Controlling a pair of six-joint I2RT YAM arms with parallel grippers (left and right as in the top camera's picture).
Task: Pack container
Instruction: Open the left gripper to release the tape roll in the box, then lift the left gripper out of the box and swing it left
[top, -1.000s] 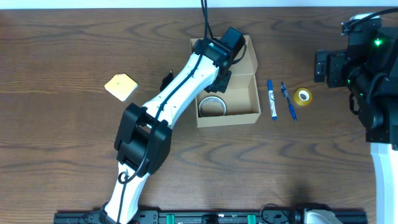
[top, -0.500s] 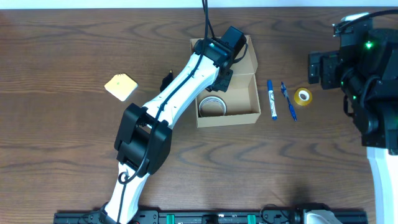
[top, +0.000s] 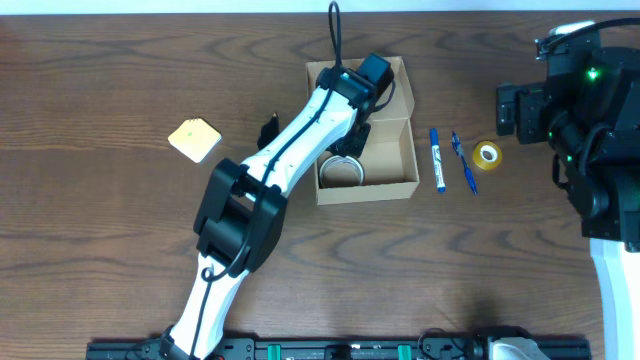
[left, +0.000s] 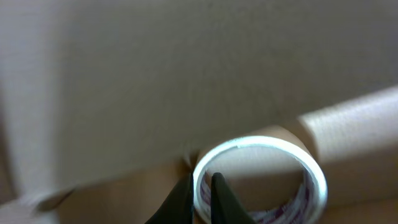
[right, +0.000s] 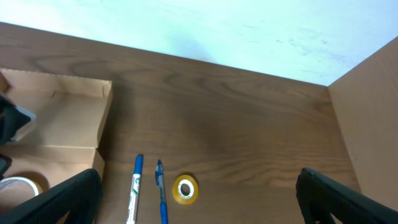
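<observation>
The container (top: 400, 186) is a tan cardboard box with its flap lid open toward the back, at the table's middle. A clear tape roll (top: 340, 170) with a white core sits in its front left corner. My left gripper (top: 350, 140) reaches down into the box. In the left wrist view its black fingers (left: 200, 177) are nearly shut above the rim of the tape roll (left: 311, 165), not gripping it. My right gripper (right: 200, 176) hangs wide open and empty above the table at the right (top: 515, 108).
Right of the box lie a blue-capped marker (top: 437, 160), a blue pen (top: 463, 163) and a small yellow tape roll (top: 487, 155). A yellow pad (top: 194, 140) lies at the left. A small black item (top: 270, 125) sits beside the left arm, partly hidden.
The left wrist has turned a little and dipped toward the tape roll in the box. The right arm shifted slightly left, then held still.
</observation>
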